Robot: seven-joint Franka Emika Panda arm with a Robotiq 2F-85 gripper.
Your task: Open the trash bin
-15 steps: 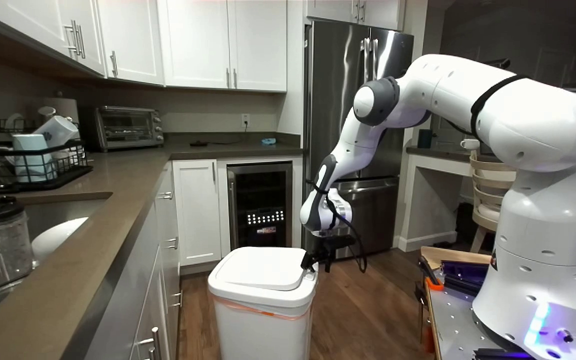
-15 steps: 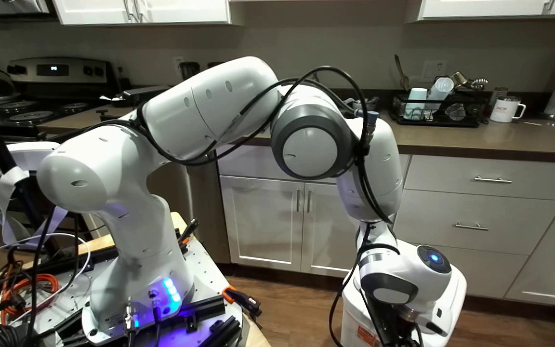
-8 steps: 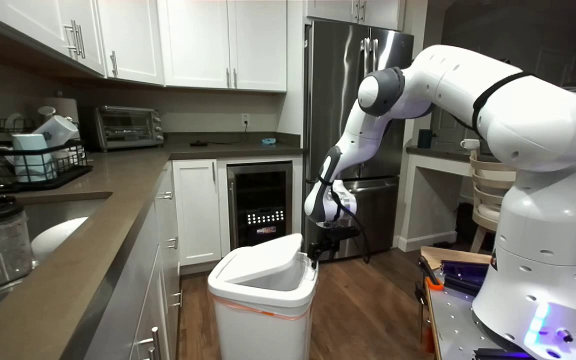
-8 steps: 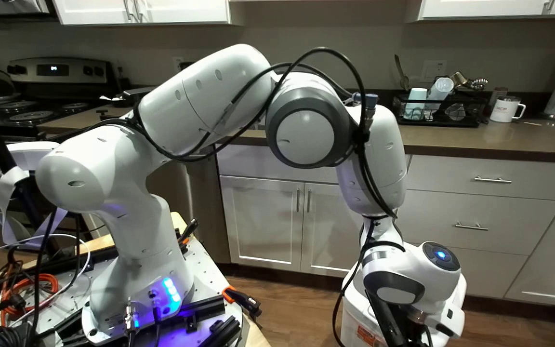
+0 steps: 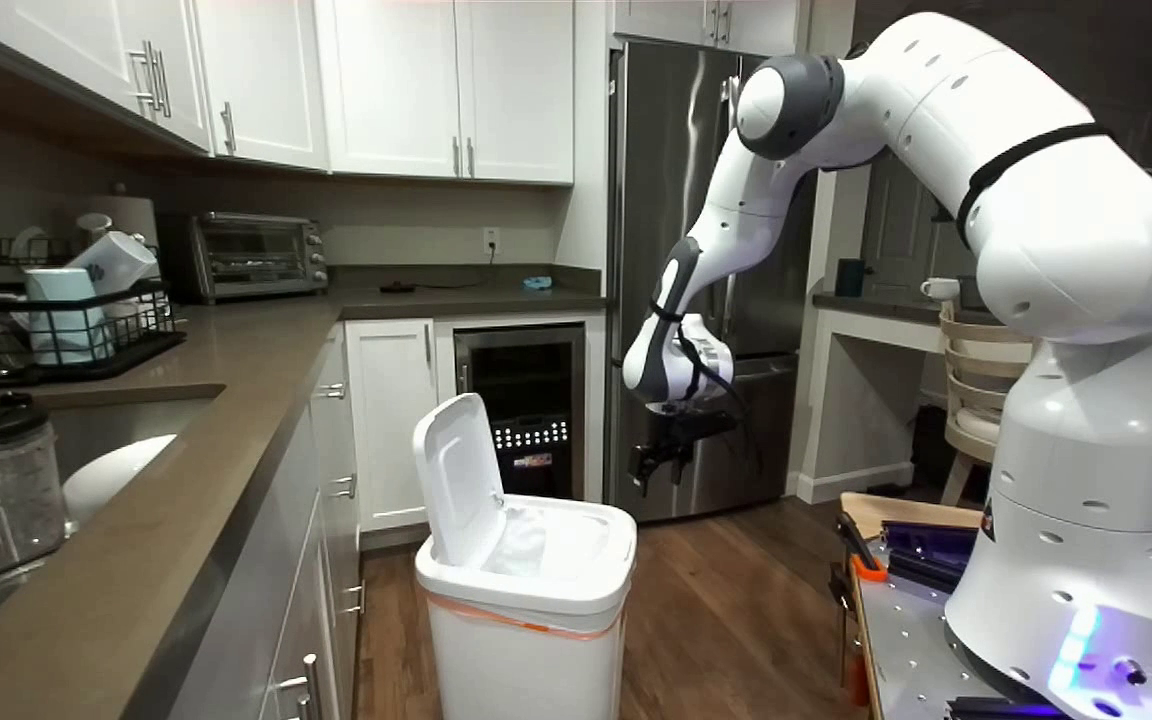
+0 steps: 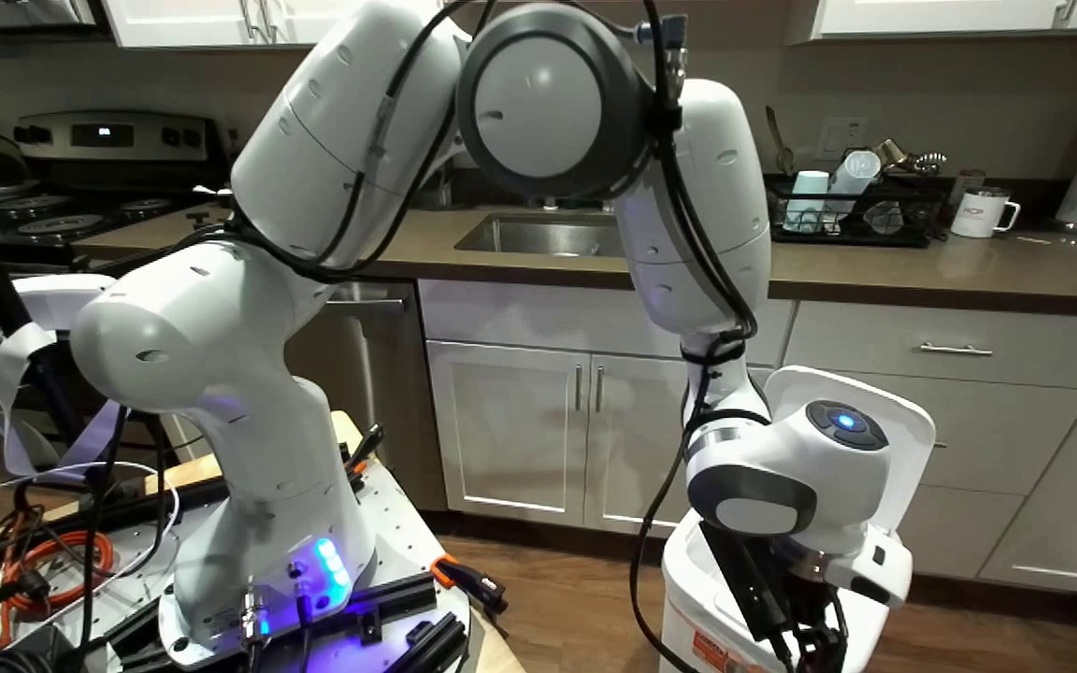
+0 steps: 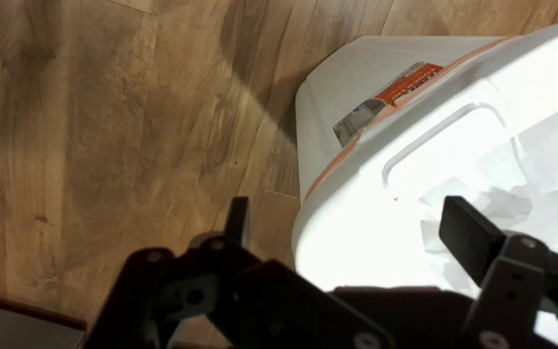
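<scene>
The white trash bin [image 5: 526, 660] stands on the floor with its lid [image 5: 456, 478] swung up, nearly upright, on the side away from my arm. White crumpled material shows inside the bin. The bin [image 6: 696, 589] and raised lid [image 6: 914, 439] also show in an exterior view, partly hidden by my wrist. My gripper [image 5: 660, 480] hangs above and beside the bin's rim, on the side opposite the lid, apart from it. In the wrist view, my gripper [image 7: 344, 206] has its fingers wide apart with nothing between them; the bin's bright rim [image 7: 356, 232] lies below.
A counter [image 5: 206, 430] with drawers runs along the bin's lid side. A glass-door cooler [image 5: 521, 410] and a steel fridge [image 5: 671, 230] stand behind. The robot's work table [image 5: 906, 620] holds tools. A dish rack [image 6: 847, 215] sits on the counter.
The lid has gone from closed, through partly raised, to nearly upright. My gripper has moved up and away from the rim, and the arm has risen and drawn back.
</scene>
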